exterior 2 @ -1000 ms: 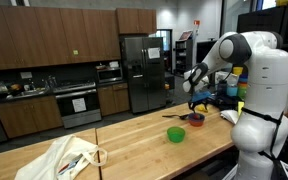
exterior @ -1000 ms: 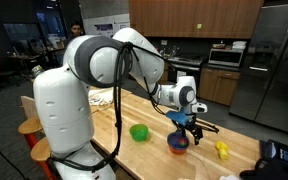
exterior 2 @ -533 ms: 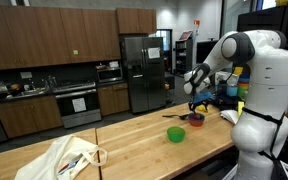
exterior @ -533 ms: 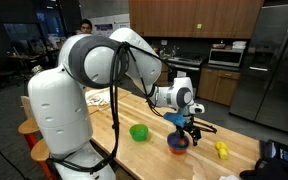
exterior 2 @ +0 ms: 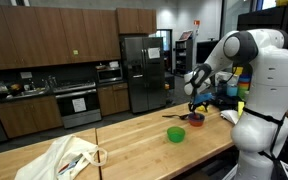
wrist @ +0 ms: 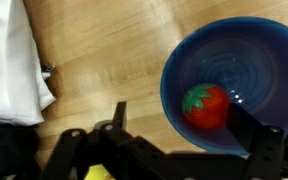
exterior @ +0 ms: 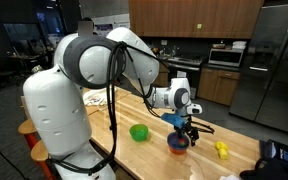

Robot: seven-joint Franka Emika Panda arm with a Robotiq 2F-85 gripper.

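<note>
In the wrist view a blue bowl [wrist: 234,50] sits on the wooden table, and a red toy strawberry [wrist: 206,106] with a green top lies inside it. My gripper [wrist: 184,125] hangs just above the bowl and is open, one finger [wrist: 119,115] outside the rim and the other over the bowl's right side, nothing held. In both exterior views the gripper [exterior: 185,127] [exterior 2: 197,106] points down over the blue bowl [exterior: 177,144] [exterior 2: 195,120].
A green bowl [exterior: 139,132] [exterior 2: 175,134] stands next to the blue one. A yellow object [exterior: 222,149] lies beyond it. A white cloth [wrist: 9,60] is close to the bowl, and a white bag [exterior 2: 69,156] lies farther along the table [exterior 2: 134,145].
The arm's base and shoulder have turned slightly; the gripper stays open over the blue bowl in almost the same place.
</note>
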